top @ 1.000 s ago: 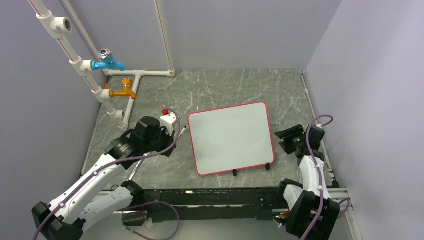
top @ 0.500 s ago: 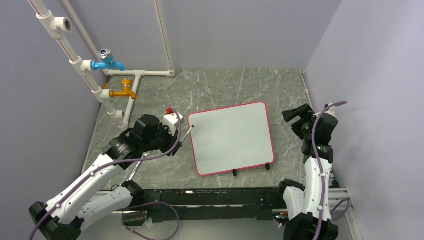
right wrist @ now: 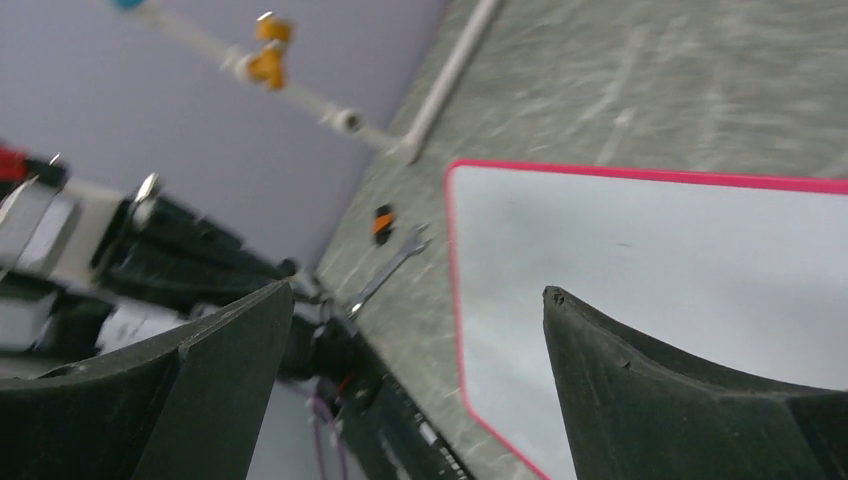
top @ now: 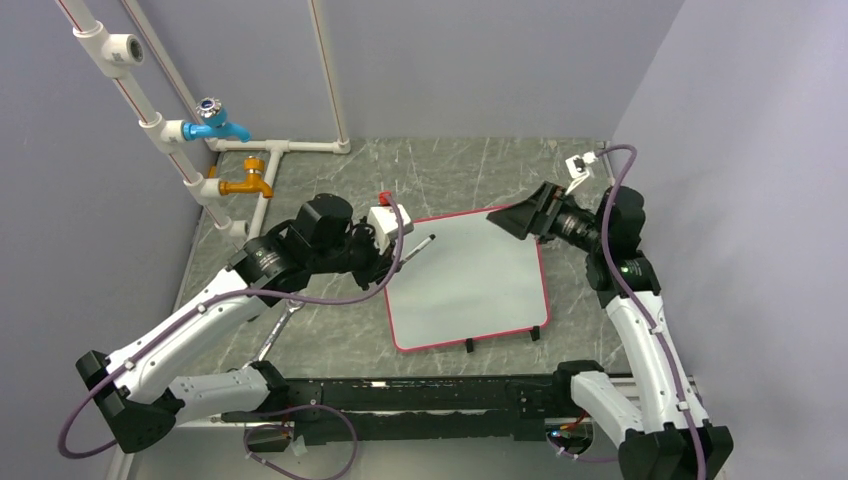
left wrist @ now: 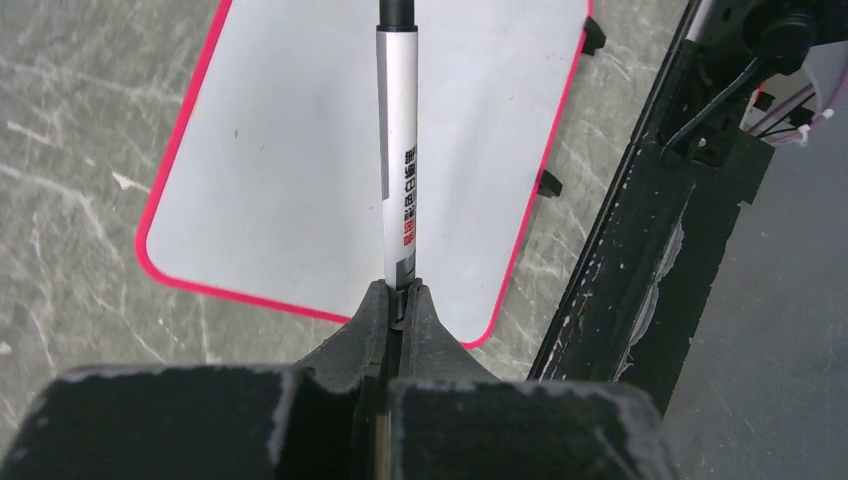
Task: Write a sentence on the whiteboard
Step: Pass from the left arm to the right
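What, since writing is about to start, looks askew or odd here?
The whiteboard lies slightly crooked on the table, and a wrench lies loose left of it. Nothing spilled or damaged shows.

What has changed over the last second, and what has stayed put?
The left gripper, shut on the marker throughout, swung right and away, bringing the tip over the far-left part of the whiteboard. The right gripper rose from beside the board to its far-right corner, jaws opening wide. The board stayed put, blank.
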